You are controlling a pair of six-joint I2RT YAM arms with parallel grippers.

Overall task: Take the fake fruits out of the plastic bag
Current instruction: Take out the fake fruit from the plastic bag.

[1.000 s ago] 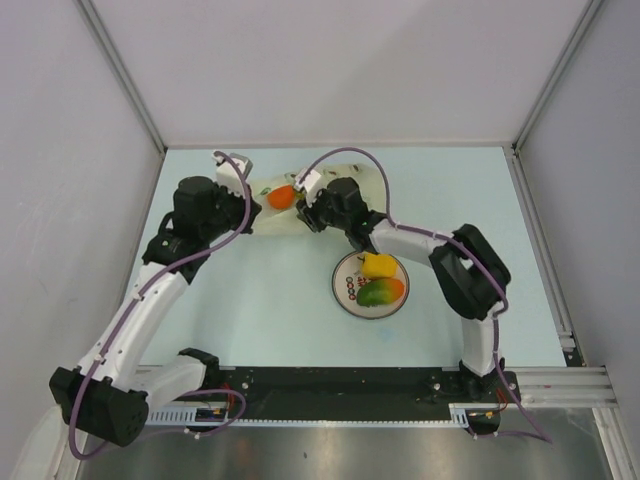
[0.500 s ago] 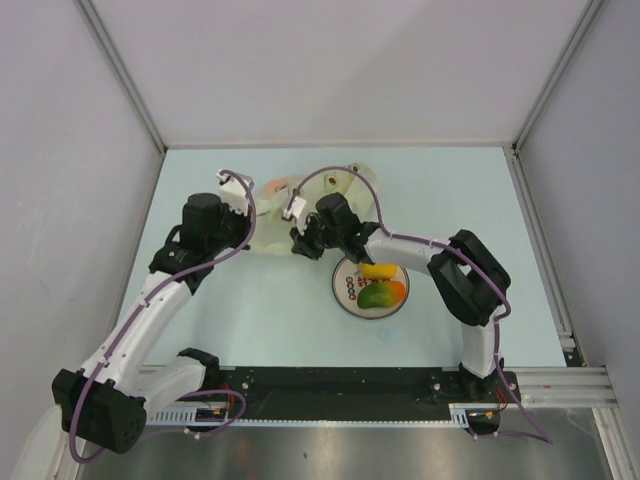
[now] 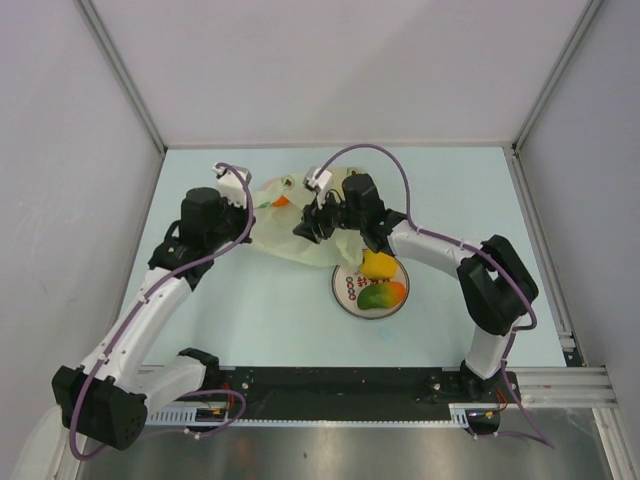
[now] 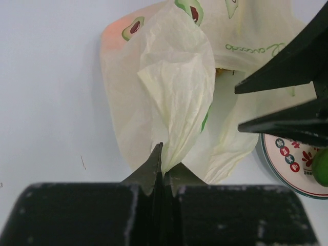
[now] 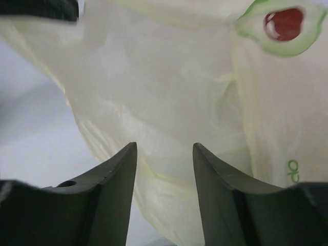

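**Desk:** How far along are we?

**Operator:** I'd call it partway. The plastic bag (image 3: 292,243) lies crumpled at the far middle of the table (image 3: 250,300), and its near edge comes right up to the plate (image 3: 338,287). On that plate I count two fruits already out, a yellow fruit (image 3: 377,264) and a green-red mango (image 3: 381,294). Through the film at the bag's far side I see an orange (image 3: 281,201) glow, so at least one is left inside. I can't make out any others from here.

**Desk:** And your fingers?

**Operator:** My left gripper (image 4: 163,167) is pinched tight on a gathered fold of the bag. My right gripper (image 5: 164,149) has its fingers moderately apart and facing the film, with nothing clamped between them that I can see.

**Desk:** Any writing?

**Operator:** The bag has avocado-half prints (image 4: 133,27) and a green script word that I see upside down; it looks like "avocado". The plate's red marks are too small to read.
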